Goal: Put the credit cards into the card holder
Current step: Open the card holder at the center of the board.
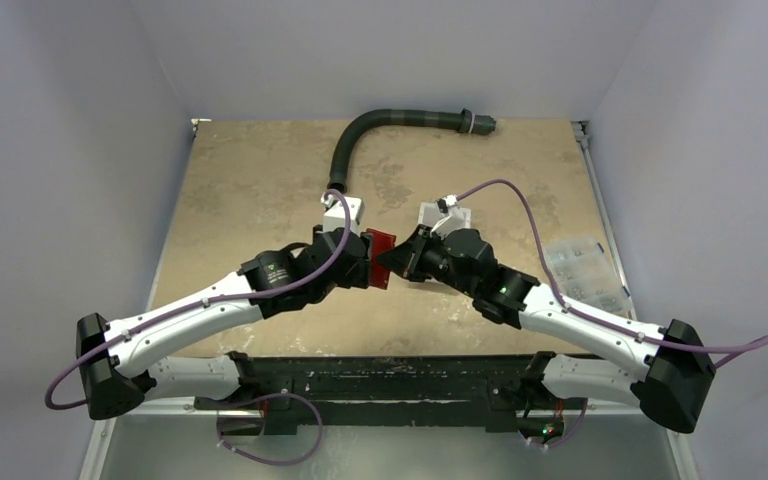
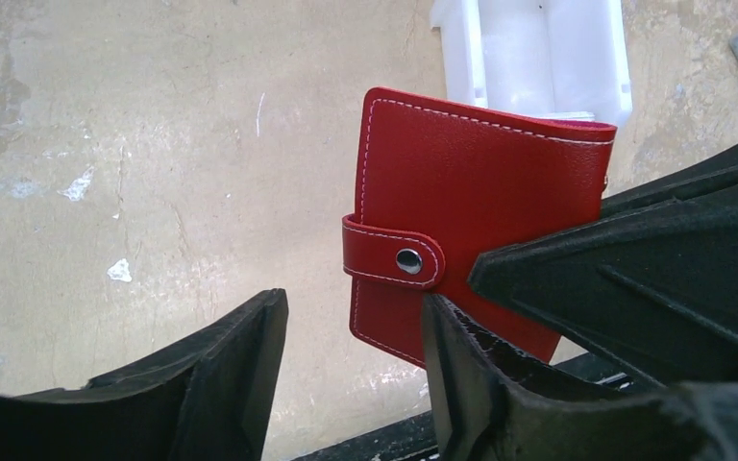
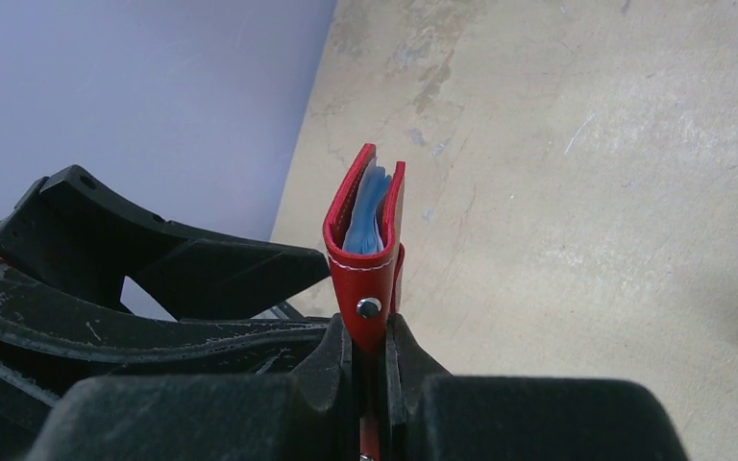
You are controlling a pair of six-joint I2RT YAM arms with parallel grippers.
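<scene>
Above the middle of the table point(image 1: 250, 190), the two arms are meeting with the card holder point(image 1: 382, 258) lifted off the surface between them. The right gripper point(image 3: 370, 336) is clamping it: its fingers are pressing together on the edge opposite the snap tab, and the red wallet is standing edge-on above them in the right wrist view. The tab is sitting fastened on its stud, though the covers are gaping a little at the top, where bluish clear sheets are showing inside. Whether any credit cards are lying among them cannot be told. The left gripper point(image 2: 351, 312) is holding its fingers well apart, with the wallet's lower corner showing in the gap between the two. A white bin point(image 2: 538, 58) is standing on the table beyond the wallet, a clear compartmented box point(image 1: 585, 268) is lying near the right edge, and a black hose point(image 1: 380, 125) is curving along the far side.
</scene>
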